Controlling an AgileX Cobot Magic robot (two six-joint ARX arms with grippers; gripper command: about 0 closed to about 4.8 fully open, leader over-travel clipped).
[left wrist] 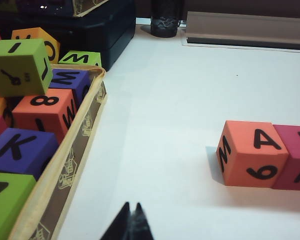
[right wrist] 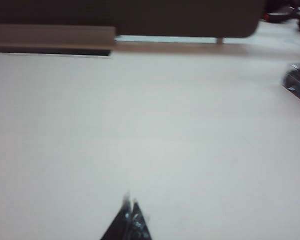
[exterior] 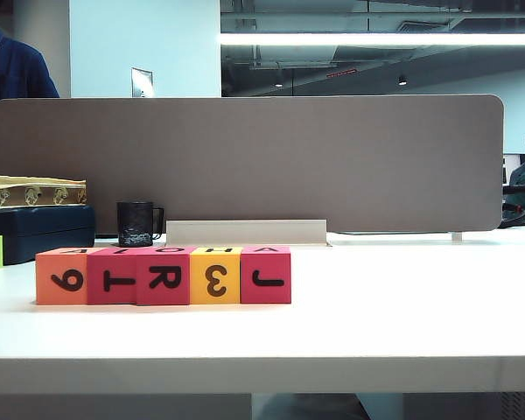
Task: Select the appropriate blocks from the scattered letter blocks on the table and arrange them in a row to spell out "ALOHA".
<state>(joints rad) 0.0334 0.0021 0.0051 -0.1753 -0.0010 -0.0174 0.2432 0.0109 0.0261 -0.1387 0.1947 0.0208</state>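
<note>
Wide, smooth white worktop [exterior: 402,315], bare across its right half. On its left half, one straight row of five foam letter blocks [exterior: 163,275], touching side to side: orange cube [exterior: 62,278], crimson-red cube [exterior: 112,278], second crimson-red cube [exterior: 164,278], yellow cube [exterior: 215,278], third crimson-red cube [exterior: 265,276]. Long axis of the row running left to right across the exterior view, parallel to the worktop's front edge. Top faces seen edge-on from that camera, reading roughly A, L, O, H, A from the far side; judged complete or nearly so, with the middle red cube sitting slightly forward of its neighbours.

Behind the row, a taupe divider panel [exterior: 245,162] and a small black mug [exterior: 136,224]. Off to the left, a fabric-edged bin of spare foam cubes [left wrist: 50,165], among them a lime-green one [left wrist: 20,67].

Left end effector [left wrist: 131,222] closed to a narrow gap, low over bare worktop between the bin and the row, touching neither. Orange cube with its A face up [left wrist: 252,152] ahead and off to the side opposite the bin, apart from the tips.

Right end effector [right wrist: 130,220] clenched and empty, picture blurred, only bare worktop ahead; no cube in that view.

Left arm judged the nearer one for any nudge to straighten the row.
</note>
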